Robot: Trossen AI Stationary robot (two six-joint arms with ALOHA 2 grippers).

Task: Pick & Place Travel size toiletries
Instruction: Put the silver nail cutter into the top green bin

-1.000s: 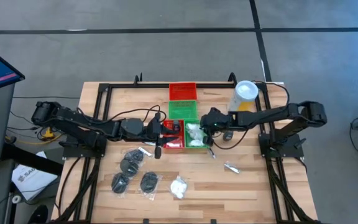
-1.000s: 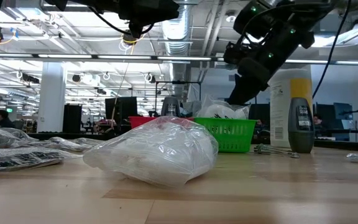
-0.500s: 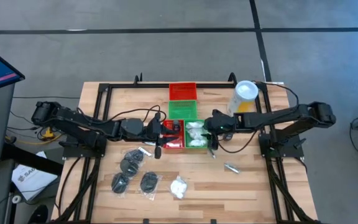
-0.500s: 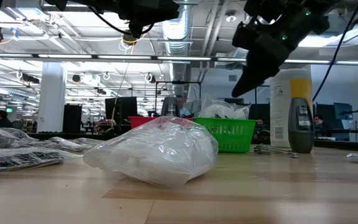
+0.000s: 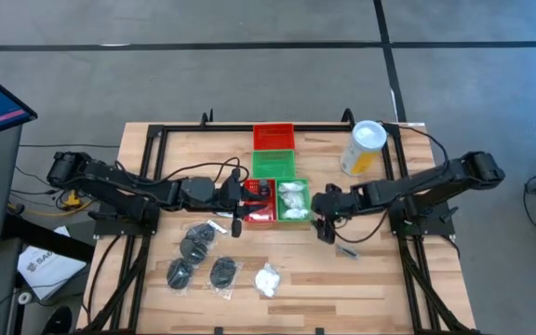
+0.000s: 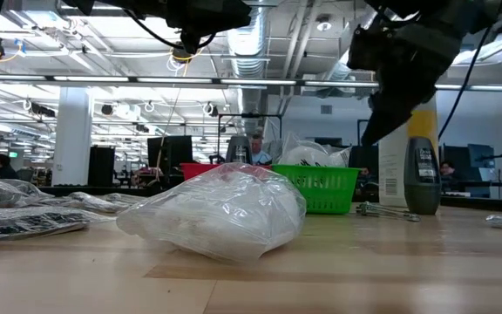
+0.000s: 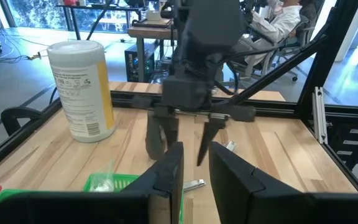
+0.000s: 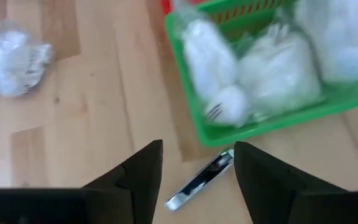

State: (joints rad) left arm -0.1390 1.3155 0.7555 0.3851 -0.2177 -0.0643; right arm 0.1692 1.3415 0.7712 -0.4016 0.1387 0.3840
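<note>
Surface: pale wood-slat table with a black frame; a workshop with ceiling lights and desks lies beyond in the low view.
Trays: two red trays and two green ones in a block at mid-table; the green tray nearest the right arm holds white puffs in clear film.
Toiletries on the table: dark disc packets and one puff packet lie toward the front on the left arm's side; a thin shiny stick lies just outside the green tray, and another small piece lies near it.
Right gripper: fingers well apart and empty – it hangs over the stick, just beside the green tray.
Left gripper: beside the red tray, fingers only a slit apart; nothing shows between them.
Canister: tall white cylinder with a yellow band and a white lid, upright near the back – not part of the sort.
Handling, puffs: likely very light and soft; the film looks crinkly and slippery, so a pinch across the bulk should hold better than one at a loose edge.
Handling, stick: stiff, slim and flat on the wood – probably hard to get under; close across its narrow width near the middle, fingers pressed to the table.
Handling, discs: flat and firm inside slack film; take them at an edge.
</note>
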